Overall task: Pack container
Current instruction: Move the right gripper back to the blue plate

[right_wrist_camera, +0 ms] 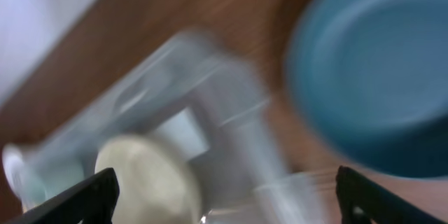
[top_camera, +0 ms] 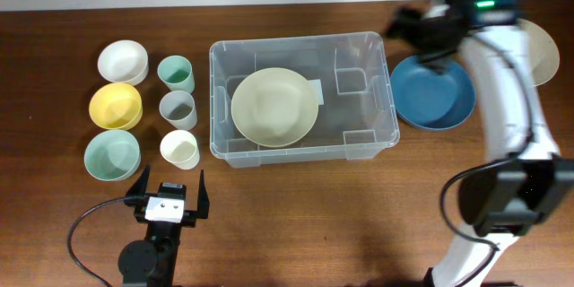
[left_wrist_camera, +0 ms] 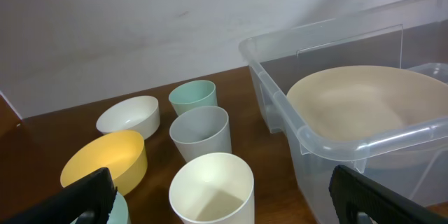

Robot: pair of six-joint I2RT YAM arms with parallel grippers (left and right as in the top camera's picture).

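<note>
The clear container [top_camera: 303,152] stands mid-table with a cream bowl [top_camera: 273,106] lying in its left half. My right gripper [top_camera: 414,32] hovers by the container's far right corner, over the far edge of a blue plate [top_camera: 435,94]. Its view is blurred: the jaws [right_wrist_camera: 227,199] are wide apart and empty, above the container [right_wrist_camera: 231,119], the cream bowl [right_wrist_camera: 150,182] and the blue plate [right_wrist_camera: 378,77]. My left gripper [top_camera: 169,193] rests open near the front edge, in front of a cream cup [left_wrist_camera: 212,189], with the container [left_wrist_camera: 308,136] to its right.
Left of the container stand a white bowl [top_camera: 123,61], a yellow bowl [top_camera: 116,105], a pale green bowl [top_camera: 112,154], a green cup [top_camera: 177,73], a grey cup [top_camera: 178,108] and the cream cup [top_camera: 179,149]. A cream plate [top_camera: 543,49] lies far right.
</note>
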